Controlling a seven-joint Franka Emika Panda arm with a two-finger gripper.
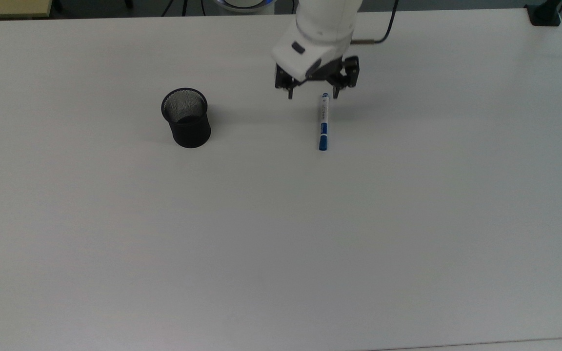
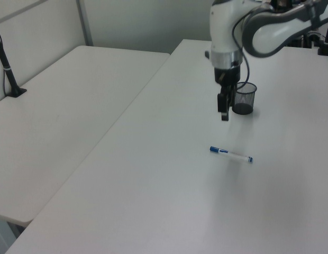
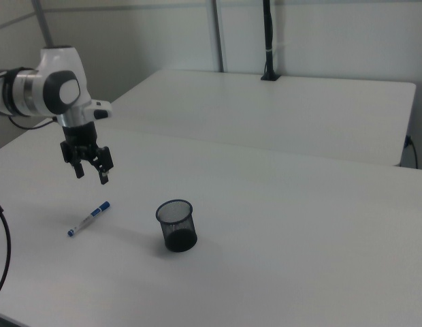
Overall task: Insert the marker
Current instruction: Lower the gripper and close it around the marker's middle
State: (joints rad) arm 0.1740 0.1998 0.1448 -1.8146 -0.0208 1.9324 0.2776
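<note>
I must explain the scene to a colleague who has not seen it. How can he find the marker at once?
On the large white table stands a black mesh cup. To the top view's right of it, apart, the marker lies flat below the open gripper. It is slim and white with blue ends.

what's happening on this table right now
A white robot arm has its gripper open and raised above one end of the marker, which lies flat on the white table, not yet gripped. The black mesh cup stands upright and looks empty, off to the top view's left of the marker. Nothing has been inserted yet.
</note>
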